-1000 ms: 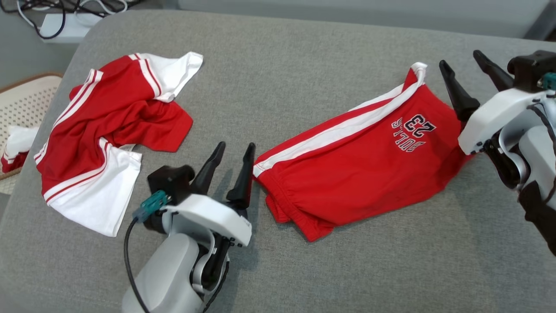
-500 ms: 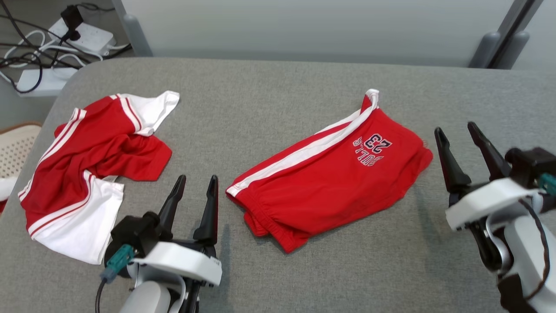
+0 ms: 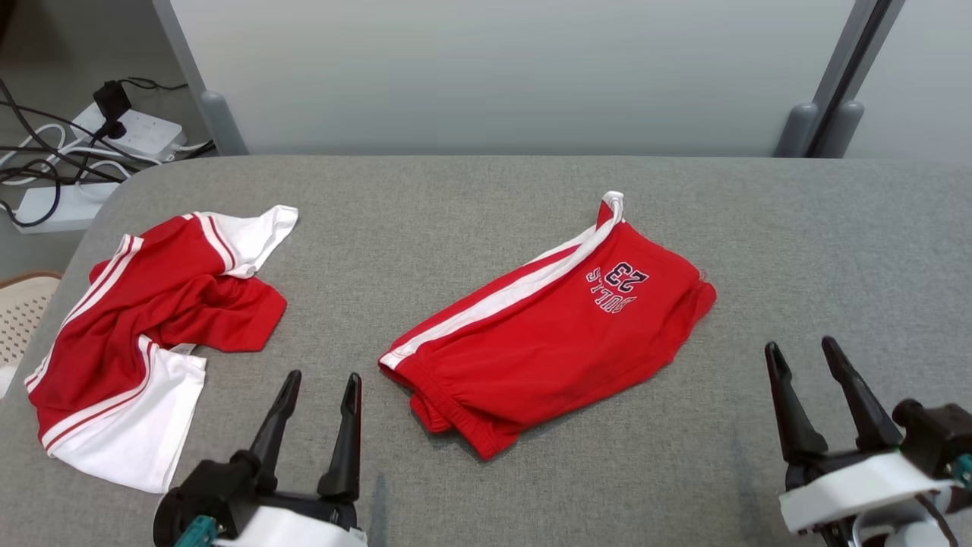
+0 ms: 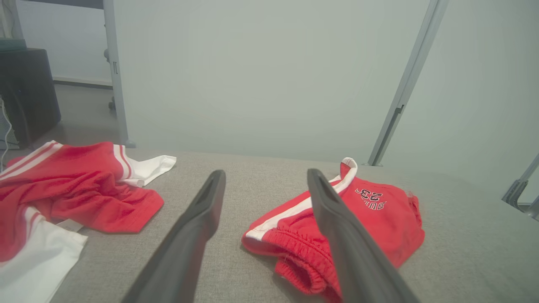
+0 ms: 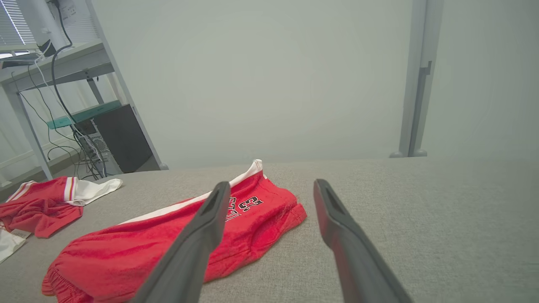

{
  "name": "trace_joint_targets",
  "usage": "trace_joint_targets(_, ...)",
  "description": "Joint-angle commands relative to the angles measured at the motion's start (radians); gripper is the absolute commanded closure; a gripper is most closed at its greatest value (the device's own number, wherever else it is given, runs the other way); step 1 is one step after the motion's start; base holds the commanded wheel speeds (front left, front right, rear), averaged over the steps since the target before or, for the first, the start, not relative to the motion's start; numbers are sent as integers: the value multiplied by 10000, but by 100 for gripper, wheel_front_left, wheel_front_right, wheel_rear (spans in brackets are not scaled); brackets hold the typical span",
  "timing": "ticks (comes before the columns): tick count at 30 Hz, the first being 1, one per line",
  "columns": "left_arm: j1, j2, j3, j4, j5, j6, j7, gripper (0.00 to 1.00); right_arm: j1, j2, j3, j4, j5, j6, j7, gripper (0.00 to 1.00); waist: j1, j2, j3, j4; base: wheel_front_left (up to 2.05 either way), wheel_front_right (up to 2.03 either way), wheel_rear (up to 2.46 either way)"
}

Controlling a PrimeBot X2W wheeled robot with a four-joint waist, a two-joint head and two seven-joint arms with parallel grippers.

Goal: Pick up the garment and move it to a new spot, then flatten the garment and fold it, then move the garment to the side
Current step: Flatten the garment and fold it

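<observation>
You find the red shorts [image 3: 547,334] in the middle of the head view, lying on the grey padded surface [image 3: 486,190]. They are folded to a long shape that runs from the lower left to the upper right. The gathered waistband is at the lower left end. A white stripe goes along the upper edge, and the number 23 with a small word beside it sits near the upper right end, upside down for the camera.

Your left gripper [image 3: 323,376] is at the lower left of the head view with its fingers pointing up. The fingers are spread apart and nothing is between them. The tips stand near the waistband end, a little to its left, without touching the cloth. In the left wrist view the right-hand finger crosses in front of the shorts, and beyond the gap between the two fingers the waistband end shows, with bare grey surface to its left.

Your right gripper [image 3: 801,346] is at the lower right of the head view. It is also spread and empty, and it stands apart from the shorts, lower and to the right of them.

A second garment, a red and white jersey [image 3: 144,327], lies crumpled at the left side of the head view, well apart from the shorts. In the upper left corner there is a white power strip [image 3: 129,129] with dark cables on the floor.
</observation>
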Motion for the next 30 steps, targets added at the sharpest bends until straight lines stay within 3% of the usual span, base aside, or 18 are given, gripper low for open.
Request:
trace_joint_targets(1,-158,8,376,-323,139,-55,-87,0,3,-94,134,-349,-119,42,-131,0,0,0,-52,-18,0,0,0)
trace_joint_targets(11,501,-287,771,-847,880,-412,-87,0,664,73,-253,-774,-13,42,-131,0,0,0,30,-14,0,0,0)
trace_joint_targets(16,466,-368,705,-946,1085,-534,-87,0,496,178,-310,-353,712,42,-131,0,0,0,212,125,0,0,0)
trace_joint_targets(20,350,-400,597,-1028,1196,-588,-87,0,-184,79,-122,749,1941,42,-28,0,0,0,405,262,0,0,0)
trace_joint_targets(25,141,-418,412,-1124,1312,-654,-87,0,-1871,-81,-28,2289,3962,42,973,0,0,0,640,547,0,0,0)
trace_joint_targets(30,-18,-423,199,-1105,1391,-686,-87,0,-3140,-321,9,3771,4805,42,1992,0,0,0,795,905,0,0,0)
